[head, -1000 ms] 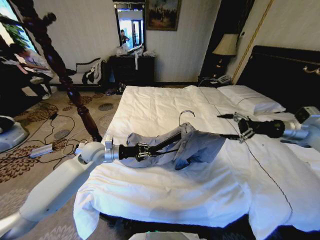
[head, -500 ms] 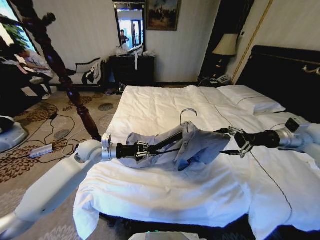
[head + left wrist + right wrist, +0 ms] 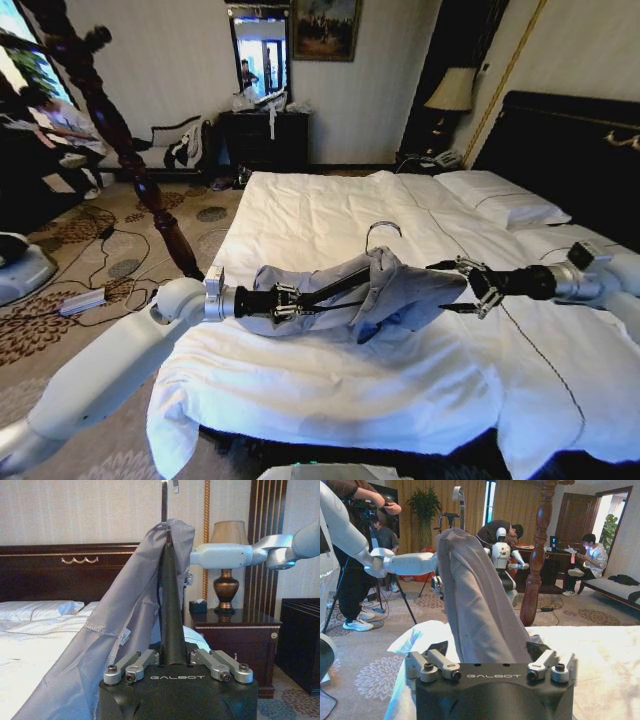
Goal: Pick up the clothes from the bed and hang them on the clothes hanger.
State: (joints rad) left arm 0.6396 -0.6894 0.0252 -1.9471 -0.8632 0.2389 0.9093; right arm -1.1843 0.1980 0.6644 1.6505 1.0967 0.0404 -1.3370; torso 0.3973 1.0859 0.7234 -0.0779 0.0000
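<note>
Above the bed (image 3: 330,390), the clothes (image 3: 400,295) are hanging half-draped on the clothes hanger (image 3: 340,285), which the left gripper (image 3: 290,300) is clenching. The right gripper (image 3: 470,288) is sitting spread wide around the fabric's far shoulder; dressing is remaining unfinished.

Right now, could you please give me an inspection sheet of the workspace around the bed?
Surface: the bed, white duvet, rumpled at the near edge.
Job's things: the clothes draped over the clothes hanger, held above the duvet.
Clutter: nothing seen on the duvet besides pillows.
End effectors: left end effector shut on the hanger's end; right end effector open around the garment's far end.
Cables: loose leads on the carpet left of the bed.
Surroundings: bedpost, lamp, dresser.
</note>
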